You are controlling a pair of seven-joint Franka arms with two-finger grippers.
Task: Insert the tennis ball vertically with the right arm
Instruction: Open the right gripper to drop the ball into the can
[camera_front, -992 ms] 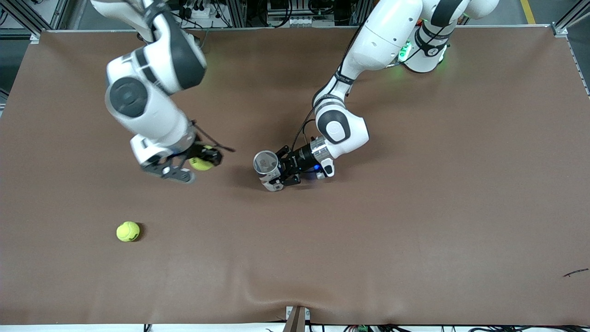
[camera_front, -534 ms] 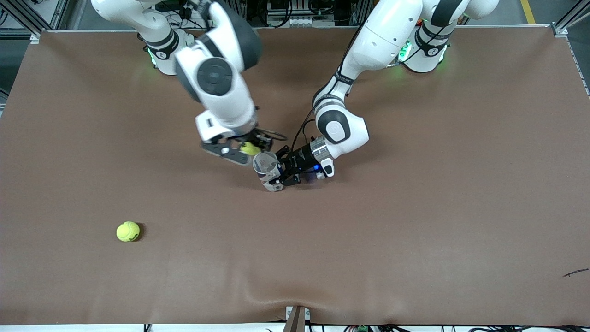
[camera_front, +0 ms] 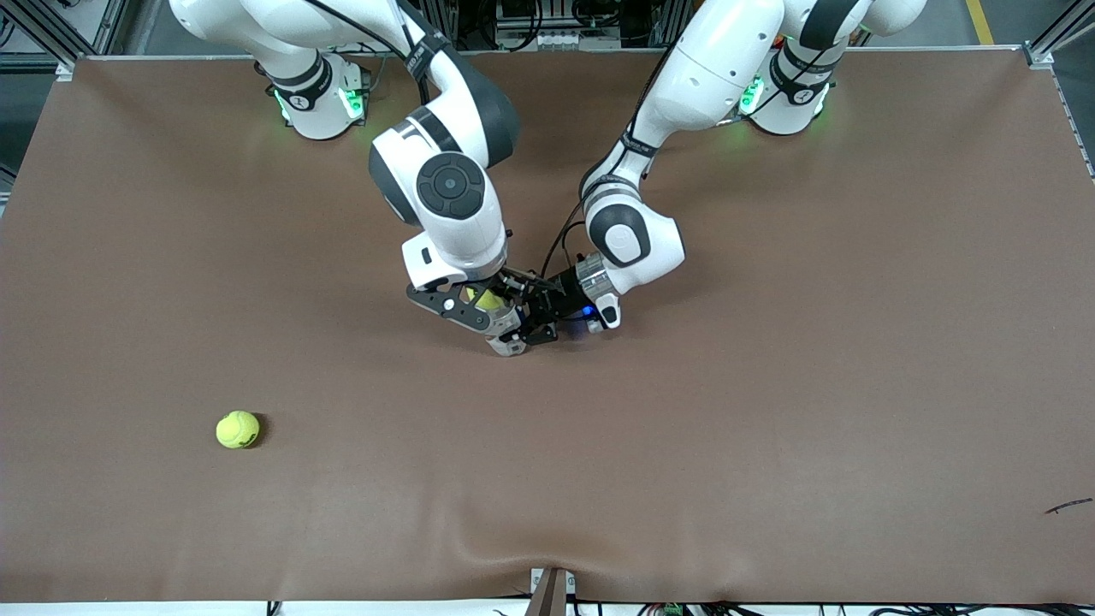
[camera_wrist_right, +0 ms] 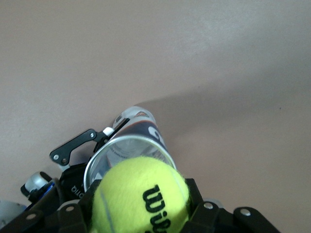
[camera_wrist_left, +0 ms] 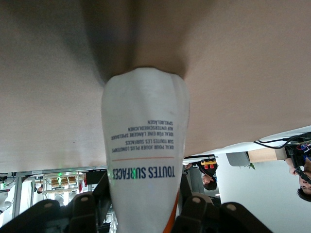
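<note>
So the right hand [camera_front: 479, 304] has swung in from the right arm's end and now sits right over the can's [camera_wrist_right: 127, 151] open mouth, fingers clamped on the tennis ball [camera_wrist_right: 140, 196]. Left hand [camera_front: 523, 329] grips the upright can on the bench [camera_front: 770, 385]. Another ball [camera_front: 238, 429] lies well apart.

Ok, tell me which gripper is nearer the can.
Left. The left gripper is shut on the can, holding it upright. The right gripper is just over the can's open mouth, holding a ball.
</note>
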